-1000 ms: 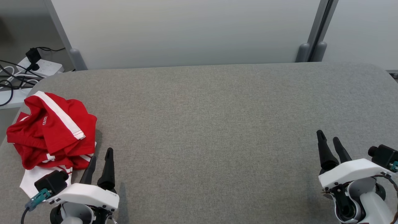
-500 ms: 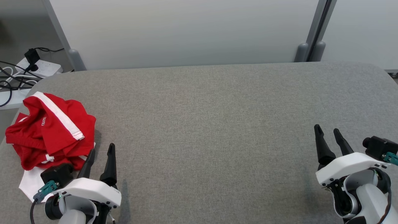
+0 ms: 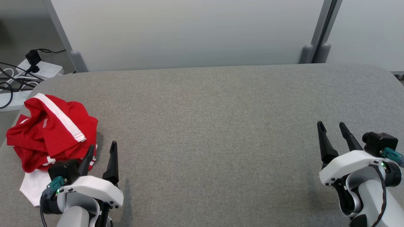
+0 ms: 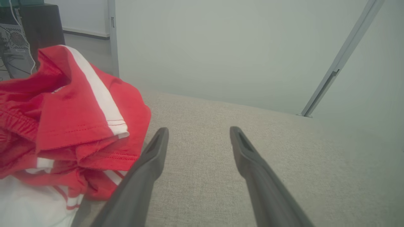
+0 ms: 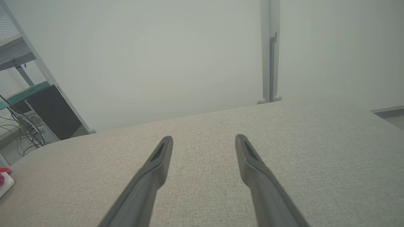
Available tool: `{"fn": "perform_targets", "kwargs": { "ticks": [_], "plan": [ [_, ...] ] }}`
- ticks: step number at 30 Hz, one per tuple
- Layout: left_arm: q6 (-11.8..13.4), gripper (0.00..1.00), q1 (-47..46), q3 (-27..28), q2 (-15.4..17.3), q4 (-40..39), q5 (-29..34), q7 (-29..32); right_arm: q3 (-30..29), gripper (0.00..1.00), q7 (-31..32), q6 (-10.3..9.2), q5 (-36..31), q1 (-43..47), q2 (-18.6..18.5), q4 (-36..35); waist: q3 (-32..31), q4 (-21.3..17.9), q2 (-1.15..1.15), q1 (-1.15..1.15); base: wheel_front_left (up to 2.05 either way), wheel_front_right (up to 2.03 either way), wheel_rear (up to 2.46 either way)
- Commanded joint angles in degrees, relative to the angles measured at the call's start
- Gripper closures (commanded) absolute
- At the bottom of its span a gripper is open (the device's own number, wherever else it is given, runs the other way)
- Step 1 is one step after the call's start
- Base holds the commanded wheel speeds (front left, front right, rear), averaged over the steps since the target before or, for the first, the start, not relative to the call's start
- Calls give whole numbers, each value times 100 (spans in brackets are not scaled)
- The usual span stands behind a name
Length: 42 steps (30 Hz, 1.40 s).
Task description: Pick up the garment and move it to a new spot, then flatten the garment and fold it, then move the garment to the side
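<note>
1. Head view: the left gripper (image 3: pixel 102 145) has its two fingers spread wide and holds nothing. It sits at the near right edge of the crumpled red, white-striped garment (image 3: pixel 53 132), which lies on the grey table (image 3: pixel 205 126). The right gripper (image 3: pixel 331 124) is just as wide apart and empty, well apart from the garment on its left.
2. Compared with a second ago, both grippers are further forward. The left one is now alongside the garment's hem, and the garment itself is unmoved.
3. Left wrist view: the left gripper (image 4: pixel 199 129) is splayed over bare table (image 4: pixel 315 157). Its left finger is just beside the garment (image 4: pixel 72 119); I cannot tell if they touch.
4. Right wrist view: the right gripper (image 5: pixel 204 137) is spread and empty, with a sliver of garment (image 5: pixel 3 183) at the far left.
</note>
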Motion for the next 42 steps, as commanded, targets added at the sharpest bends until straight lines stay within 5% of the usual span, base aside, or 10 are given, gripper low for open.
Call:
{"fn": "perform_targets", "kwargs": {
  "ticks": [1, 19, 32, 42],
  "plan": [
    [48, 0, -339, 164, 156, -89, 178, -75, 128, 0, -112, 38, -167, -253, -88, -84, -4, -4, 0, 0, 0, 0, 0],
    [210, 0, -534, 315, 177, 160, 1478, -378, -37, 0, -415, 42, -1547, -462, -115, -48, 10, -68, 0, 0, 0, 0, 0],
    [244, 0, -457, 394, 144, 106, 1502, -379, -279, 0, -416, 42, -1640, -376, -45, -101, 26, -37, 0, 0, 0, 0, 0],
    [326, 0, -390, 433, 76, -54, 1469, -379, 115, 0, -416, 42, -1589, -400, -5, -243, 66, 755, 0, 0, 0, 0, 0]
  ]
}}
